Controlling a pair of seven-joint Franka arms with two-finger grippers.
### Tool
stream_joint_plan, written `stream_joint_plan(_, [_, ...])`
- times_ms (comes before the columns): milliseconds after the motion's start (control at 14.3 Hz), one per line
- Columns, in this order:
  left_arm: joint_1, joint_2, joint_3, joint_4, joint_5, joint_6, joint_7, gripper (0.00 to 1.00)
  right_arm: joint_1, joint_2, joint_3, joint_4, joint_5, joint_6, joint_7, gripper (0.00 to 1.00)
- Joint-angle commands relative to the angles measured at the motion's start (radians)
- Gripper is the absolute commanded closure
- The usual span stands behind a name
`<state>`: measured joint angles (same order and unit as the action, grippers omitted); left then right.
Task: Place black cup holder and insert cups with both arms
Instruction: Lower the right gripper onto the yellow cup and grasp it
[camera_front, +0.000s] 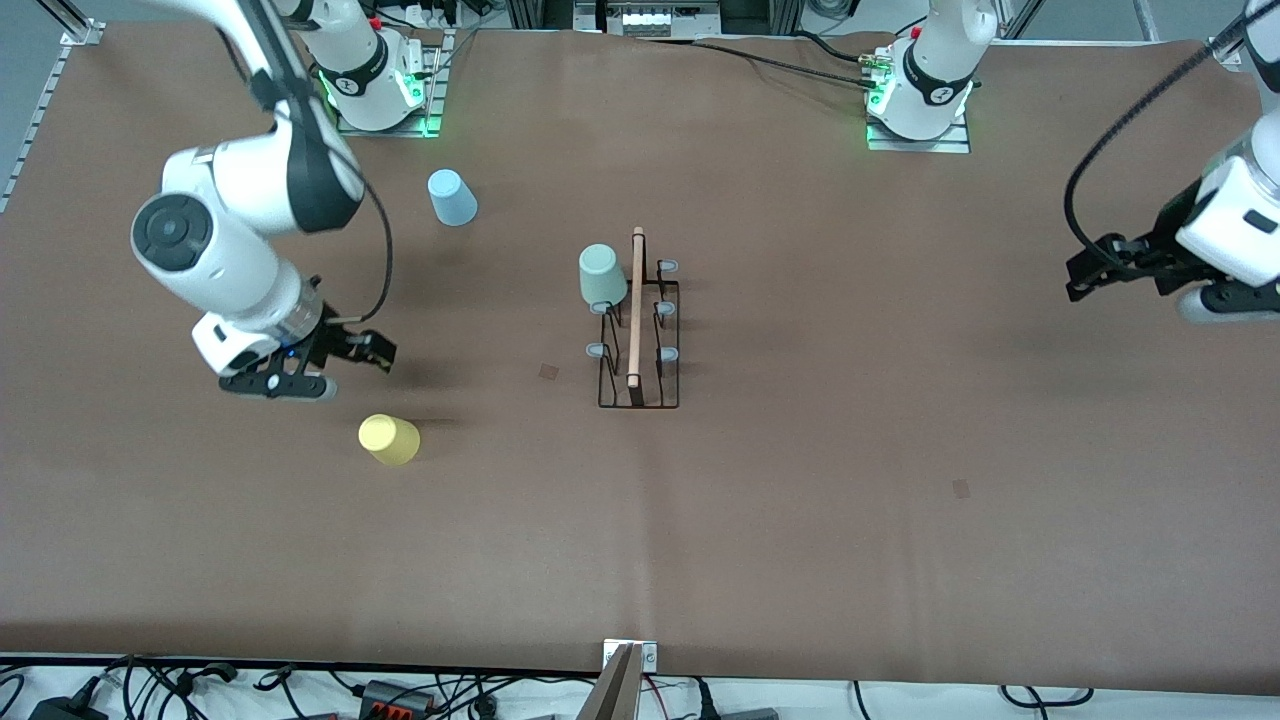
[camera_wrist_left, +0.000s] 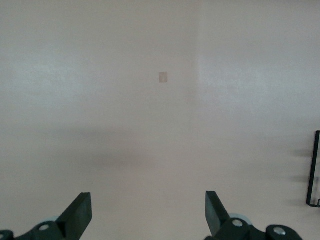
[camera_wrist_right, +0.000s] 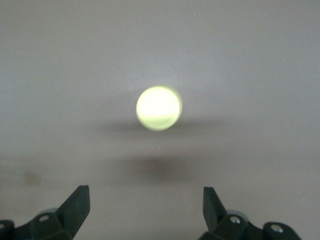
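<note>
Over at the right arm's end of the table, the right gripper (camera_front: 330, 372) hangs above bare brown table (camera_front: 800, 500) with its fingers spread wide and nothing between them; the right wrist view shows the two fingertips (camera_wrist_right: 75, 202) well apart. The yellow cup (camera_front: 390, 439) stands upside down on the table just beside that gripper, a little nearer the front camera, untouched. The light blue cup (camera_front: 452, 197) also stands upside down, farther from the camera and close to the right arm's base. Toward the middle of the table sits the black cup holder (camera_front: 639, 340), upright, its wooden rod handle (camera_front: 636, 305) running along the top. The pale green cup (camera_front: 602, 274) is seated upside down on one of the rack's pegs, at the end farthest from the camera, on the side facing the right arm. The other grey-blue peg tips (camera_front: 666, 354) are bare. At the left arm's end, the left gripper (camera_front: 1100, 272) waits in the air over the table, well apart from the rack, its fingers (camera_wrist_left: 80, 210) spread and empty.
</note>
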<state>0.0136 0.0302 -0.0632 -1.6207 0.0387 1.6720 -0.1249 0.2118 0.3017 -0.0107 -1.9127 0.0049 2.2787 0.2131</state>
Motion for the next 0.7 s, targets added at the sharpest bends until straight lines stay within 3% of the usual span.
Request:
stream_joint_plan(0, [-0.007,-0.053,0.02,-0.068,-0.011,0.031,0.088,0.0,0.001,0.1,0.009,0.012,0.001,0.128,-0.069,0.0])
stream_joint_plan(280, [-0.006,-0.045,0.008,-0.054,-0.006,-0.006,0.09,0.0,-0.003,0.21,-0.003,0.012,0.001,0.307,-0.113,0.0])
stream_joint_plan(630, [-0.004,-0.046,0.011,-0.048,-0.005,-0.04,0.102,0.0,-0.002,0.241,-0.029,0.012,0.003,0.351,-0.139,0.0])
